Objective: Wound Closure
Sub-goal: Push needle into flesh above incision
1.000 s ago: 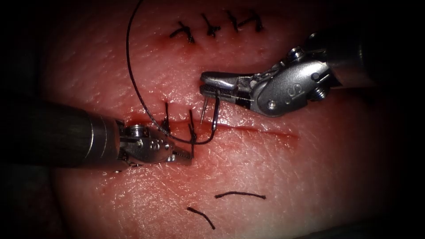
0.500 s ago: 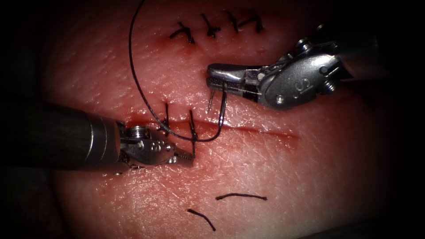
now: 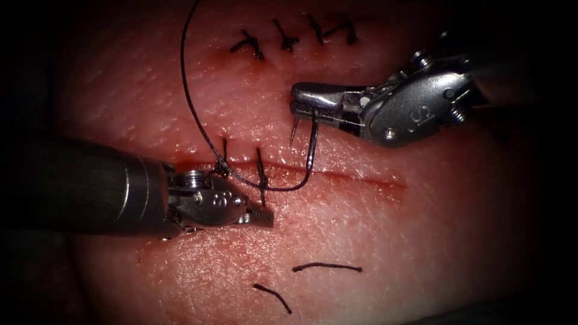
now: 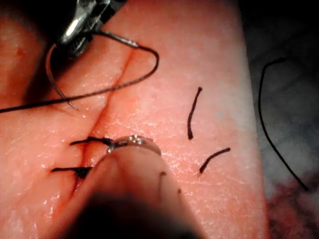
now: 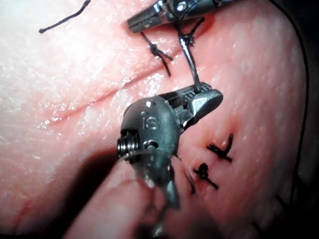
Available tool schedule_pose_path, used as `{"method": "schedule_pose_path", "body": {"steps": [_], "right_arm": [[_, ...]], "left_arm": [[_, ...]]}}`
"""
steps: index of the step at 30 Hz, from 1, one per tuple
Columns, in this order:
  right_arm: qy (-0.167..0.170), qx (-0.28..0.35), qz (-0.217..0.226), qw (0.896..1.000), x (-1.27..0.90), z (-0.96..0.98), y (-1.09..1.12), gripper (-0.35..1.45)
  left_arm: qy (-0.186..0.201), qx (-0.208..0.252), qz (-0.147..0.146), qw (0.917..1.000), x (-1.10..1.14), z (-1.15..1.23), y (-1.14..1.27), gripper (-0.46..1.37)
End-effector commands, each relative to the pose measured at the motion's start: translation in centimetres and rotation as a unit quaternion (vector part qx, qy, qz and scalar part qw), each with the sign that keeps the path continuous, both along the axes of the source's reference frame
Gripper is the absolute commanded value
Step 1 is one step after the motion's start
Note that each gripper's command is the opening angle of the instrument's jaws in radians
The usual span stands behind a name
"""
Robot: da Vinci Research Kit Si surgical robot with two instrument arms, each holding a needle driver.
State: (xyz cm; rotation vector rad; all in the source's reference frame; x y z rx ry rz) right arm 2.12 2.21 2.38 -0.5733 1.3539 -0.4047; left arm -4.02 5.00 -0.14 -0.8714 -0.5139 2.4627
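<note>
Needle [image 3: 310, 144] curved, in right gripper [image 3: 313, 103]

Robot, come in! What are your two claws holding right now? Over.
Right tool shut on needle, held clear above the tissue. Left tool shut, holding nothing. Thread trails across the cut.

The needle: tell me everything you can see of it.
The needle is a thin, dark, curved steel wire. The right tool has its jaws shut on it around the middle, and the pointed end arcs well out from the jaws. It hangs clear above the tissue, over the cut, not in it. Its tail joins the thread.
</note>
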Motion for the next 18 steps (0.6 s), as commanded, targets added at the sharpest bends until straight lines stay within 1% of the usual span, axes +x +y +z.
{"method": "schedule_pose_path", "body": {"steps": [1,9,13,18], "right_arm": [[0.002,-0.01,0.001,1.0,-0.01,-0.01,-0.01,-0.35],[0.002,-0.018,0.004,1.0,-0.1,0.0,-0.02,-0.35],[0.002,-0.019,0.004,1.0,-0.12,-0.01,-0.05,-0.35],[0.003,-0.02,0.004,1.0,-0.12,-0.03,-0.08,-0.35]], "left_arm": [[-0.002,-0.004,0.002,1.0,-0.03,0.01,0.0,-0.35],[-0.006,-0.017,-0.008,0.9998,-0.13,0.06,0.08,-0.35],[-0.016,-0.019,-0.017,0.9996,-0.18,0.13,0.16,-0.35],[-0.014,-0.024,-0.021,0.9994,-0.24,0.24,0.21,-0.35]]}}
